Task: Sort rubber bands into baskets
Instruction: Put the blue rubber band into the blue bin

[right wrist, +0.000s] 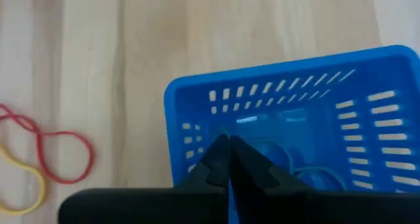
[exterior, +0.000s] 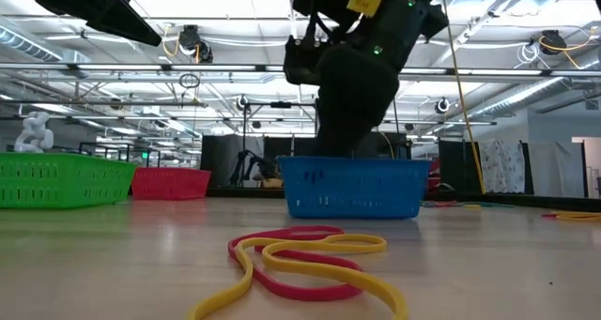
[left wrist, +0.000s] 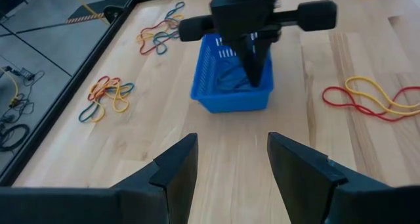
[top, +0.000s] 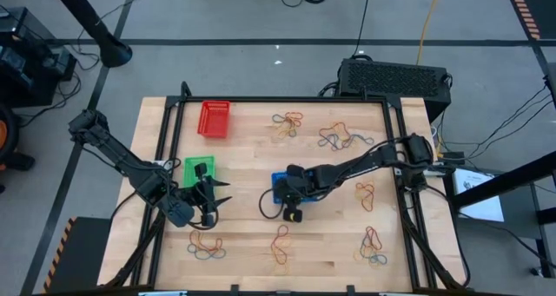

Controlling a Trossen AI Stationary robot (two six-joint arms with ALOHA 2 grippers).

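Observation:
The blue basket stands mid-table with blue rubber bands lying on its floor. My right gripper is shut and points down into it; I see nothing between its fingers. My left gripper hangs open above bare wood to the basket's left, near the green basket, with nothing between its fingers. The red basket stands at the far left. Red and yellow rubber bands lie on the table in front of the blue basket. My right gripper's shut fingertips reach from above, slanting, inside the blue basket's walls. I cannot tell whether they touch the bands or the basket's floor.
Loose bunches of rubber bands lie about the table: two at the far side, one at the right, and three along the near edge. A black frame borders the table.

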